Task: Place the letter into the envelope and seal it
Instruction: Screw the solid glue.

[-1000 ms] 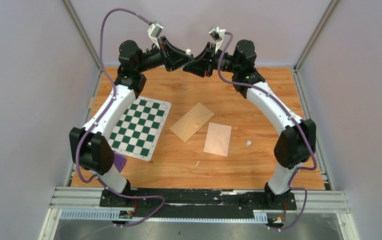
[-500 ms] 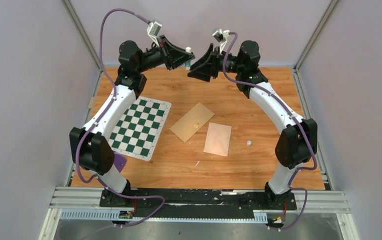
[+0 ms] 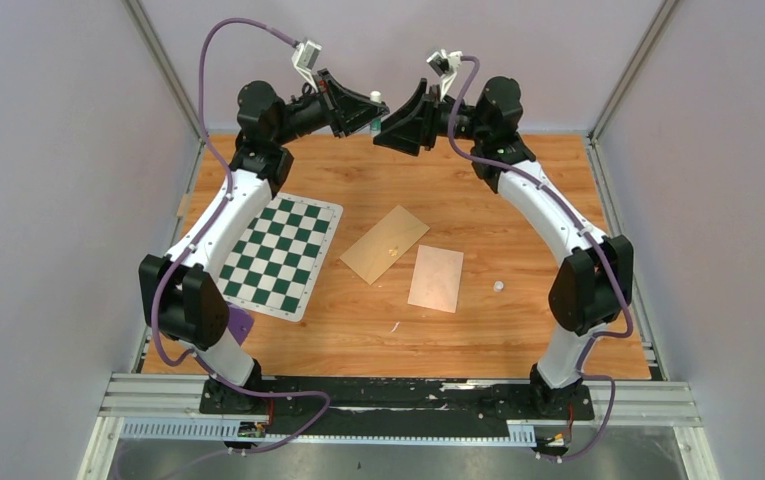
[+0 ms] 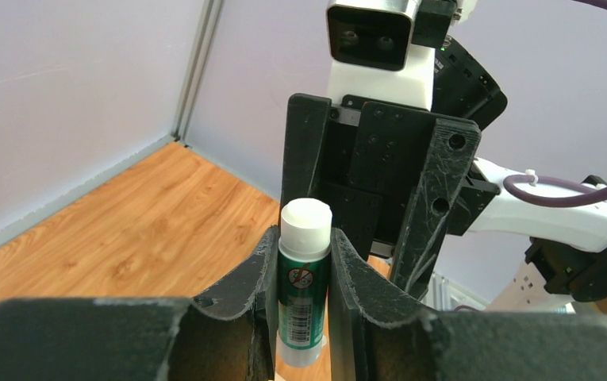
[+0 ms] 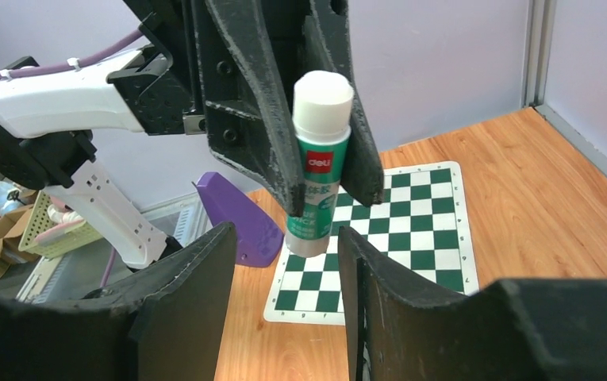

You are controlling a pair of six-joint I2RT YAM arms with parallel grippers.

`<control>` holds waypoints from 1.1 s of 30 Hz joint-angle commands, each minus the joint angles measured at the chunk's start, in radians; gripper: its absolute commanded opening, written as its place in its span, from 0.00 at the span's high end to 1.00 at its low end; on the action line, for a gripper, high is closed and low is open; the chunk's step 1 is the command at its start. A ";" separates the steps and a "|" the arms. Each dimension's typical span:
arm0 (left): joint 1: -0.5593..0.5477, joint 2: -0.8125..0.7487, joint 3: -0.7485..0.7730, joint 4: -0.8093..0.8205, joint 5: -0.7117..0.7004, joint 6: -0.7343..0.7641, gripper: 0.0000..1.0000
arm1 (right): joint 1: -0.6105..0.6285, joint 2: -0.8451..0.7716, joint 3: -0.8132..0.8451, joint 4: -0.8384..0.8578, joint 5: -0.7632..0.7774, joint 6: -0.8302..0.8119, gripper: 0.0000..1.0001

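Observation:
My left gripper (image 4: 305,238) is raised at the back of the table, shut on an upright green glue stick (image 4: 305,286) with a white top. The stick (image 3: 375,102) stands between the two raised wrists. My right gripper (image 5: 284,238) faces it open, with the stick between its fingers. The glue stick (image 5: 320,159) shows there pinched by the left fingers (image 5: 260,119). Flat on the table lie the tan envelope (image 3: 385,244) and, to its right, the paler cream letter (image 3: 436,278). The letter's print is too small to make out.
A green-and-white chessboard mat (image 3: 283,255) lies on the left of the table. A purple piece (image 3: 241,325) sits by the left arm's base. A small white object (image 3: 498,286) rests right of the letter. Grey walls enclose the wooden table (image 3: 517,232).
The right gripper, which was shut against the glue stick's end, has opened. The left gripper has kept its hold and risen slightly.

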 commanded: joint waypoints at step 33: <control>-0.050 -0.045 -0.028 -0.060 -0.329 0.104 1.00 | 0.162 -0.124 0.012 -0.182 0.885 -0.583 1.00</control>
